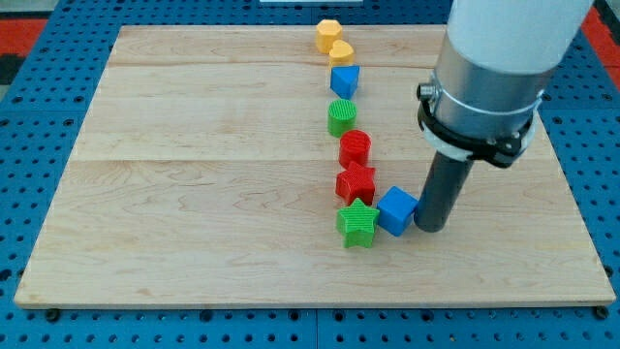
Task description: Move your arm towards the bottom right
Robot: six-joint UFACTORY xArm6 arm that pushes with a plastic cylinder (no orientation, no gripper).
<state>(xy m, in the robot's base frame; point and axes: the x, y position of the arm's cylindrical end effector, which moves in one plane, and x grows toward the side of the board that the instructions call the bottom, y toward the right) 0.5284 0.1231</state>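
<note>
My tip (431, 227) rests on the wooden board (194, 194) right of centre, touching or almost touching the right side of a blue cube (397, 210). A green star (357, 223) sits just left of the cube. Above them a line of blocks runs toward the view's top: a red star-like block (356, 184), a red round block (355, 148), a green round block (341, 117), a blue triangular block (344, 80), a yellow heart-like block (340, 51) and a yellow hexagon-like block (327, 33).
The arm's wide white and grey body (489, 68) hangs over the board's upper right. A blue perforated surface (39, 126) surrounds the board on all sides.
</note>
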